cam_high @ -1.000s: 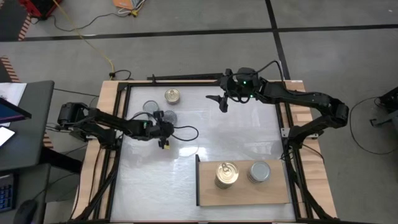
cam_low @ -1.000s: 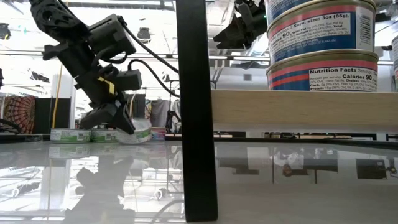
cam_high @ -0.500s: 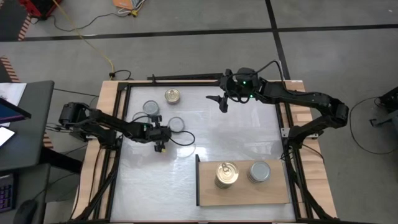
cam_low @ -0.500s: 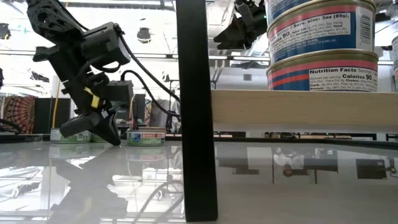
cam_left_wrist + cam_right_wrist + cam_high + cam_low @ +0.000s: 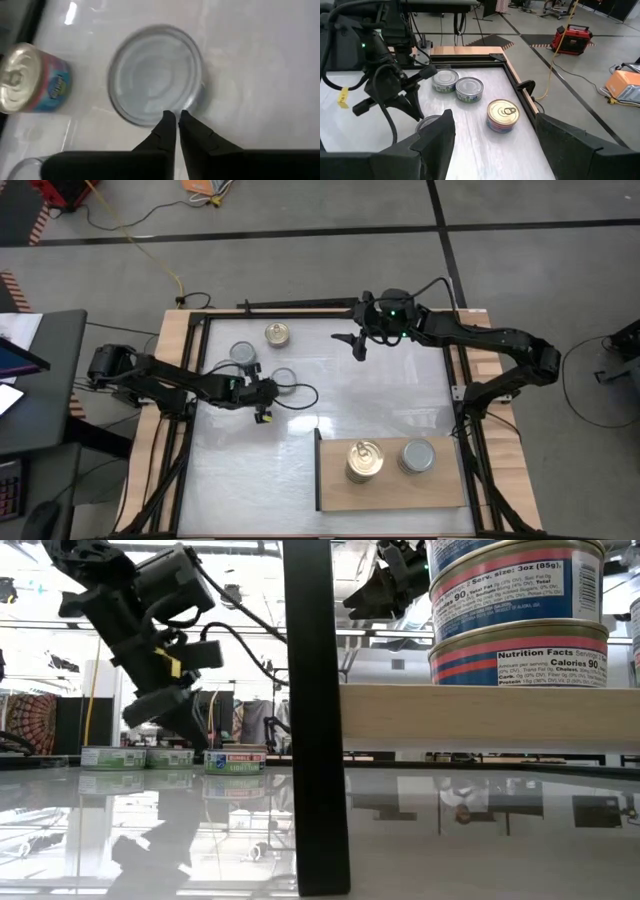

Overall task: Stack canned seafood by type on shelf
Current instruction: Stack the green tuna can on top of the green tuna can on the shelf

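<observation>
Hovering just above a silver-lidded tin [image 5: 156, 75] on the white desk [image 5: 330, 395], my left jaws [image 5: 262, 402] are clenched with nothing between them, their tips over the tin's near rim. Two more silver-lidded tins [image 5: 445, 80] sit side by side near the far left corner, and a gold pull-tab tin [image 5: 278, 334] stands close to them by the back edge. My right jaws [image 5: 353, 345] hang released and empty, up over the back of the desk. On the wooden shelf [image 5: 392, 492] at the front right stand a stack of gold pull-tab tins [image 5: 364, 459] and, beside it, a stack of silver-lidded tins [image 5: 417, 455].
</observation>
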Controlling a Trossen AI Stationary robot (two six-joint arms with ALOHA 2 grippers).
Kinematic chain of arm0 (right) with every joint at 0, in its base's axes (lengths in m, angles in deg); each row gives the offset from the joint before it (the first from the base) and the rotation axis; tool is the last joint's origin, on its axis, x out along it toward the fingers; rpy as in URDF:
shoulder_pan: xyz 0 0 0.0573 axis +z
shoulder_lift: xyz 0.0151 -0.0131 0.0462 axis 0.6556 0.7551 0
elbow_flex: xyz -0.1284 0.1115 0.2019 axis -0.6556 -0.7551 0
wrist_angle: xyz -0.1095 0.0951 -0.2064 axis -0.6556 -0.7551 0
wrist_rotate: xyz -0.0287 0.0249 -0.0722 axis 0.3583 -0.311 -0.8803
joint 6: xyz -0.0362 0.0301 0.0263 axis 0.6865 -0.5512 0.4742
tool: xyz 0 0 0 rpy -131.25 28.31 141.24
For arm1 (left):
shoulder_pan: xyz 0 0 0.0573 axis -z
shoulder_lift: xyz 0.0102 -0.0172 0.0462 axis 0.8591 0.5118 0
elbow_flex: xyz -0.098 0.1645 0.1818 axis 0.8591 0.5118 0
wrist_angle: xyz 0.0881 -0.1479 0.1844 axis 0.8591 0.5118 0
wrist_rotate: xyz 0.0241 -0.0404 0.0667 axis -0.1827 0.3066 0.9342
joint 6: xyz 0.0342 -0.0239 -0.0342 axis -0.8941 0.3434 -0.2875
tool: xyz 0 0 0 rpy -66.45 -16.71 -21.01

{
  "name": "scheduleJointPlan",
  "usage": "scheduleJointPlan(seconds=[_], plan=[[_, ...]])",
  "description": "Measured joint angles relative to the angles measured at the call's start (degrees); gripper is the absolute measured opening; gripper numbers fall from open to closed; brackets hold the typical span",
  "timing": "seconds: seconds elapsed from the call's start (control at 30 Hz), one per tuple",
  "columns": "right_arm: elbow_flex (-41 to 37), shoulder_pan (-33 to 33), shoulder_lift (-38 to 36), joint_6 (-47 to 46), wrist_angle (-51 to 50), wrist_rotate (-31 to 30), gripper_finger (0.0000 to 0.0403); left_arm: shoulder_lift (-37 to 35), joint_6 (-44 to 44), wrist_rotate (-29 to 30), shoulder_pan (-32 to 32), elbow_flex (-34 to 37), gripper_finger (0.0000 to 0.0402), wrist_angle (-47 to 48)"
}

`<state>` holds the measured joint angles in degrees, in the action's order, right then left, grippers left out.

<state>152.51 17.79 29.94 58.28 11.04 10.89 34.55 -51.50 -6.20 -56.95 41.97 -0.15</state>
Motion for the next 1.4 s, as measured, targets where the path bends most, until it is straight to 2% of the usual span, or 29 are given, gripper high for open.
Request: scheduleJointPlan(seconds=[0.2,0.37,0.53,0.83,1.4], plan=[[0.0,0.0,0.0,0.1,-0.3,0.0,0.0302,-2.7,-0.5,-0.1,0.0,0.0,0.0042,-1.5],[0.0,0.0,0.0,0.2,-0.1,0.0,0.0302,-2.7,-2.2,3.0,-0.6,0.3,0.0034,-4.1],[0.0,0.3,0.0,0.0,0.0,0.0,0.0302,1.6,-3.4,0.0,-1.6,0.4,0.0020,-6.2],[0.0,0.3,0.0,0.0,0.0,0.0,0.0302,3.6,2.3,-2.1,-1.3,0.2,0.0002,-0.5],[0.0,0.3,0.0,0.0,-0.4,0.0,0.0302,3.7,4.9,-5.2,-0.1,0.7,0.0002,5.0]])
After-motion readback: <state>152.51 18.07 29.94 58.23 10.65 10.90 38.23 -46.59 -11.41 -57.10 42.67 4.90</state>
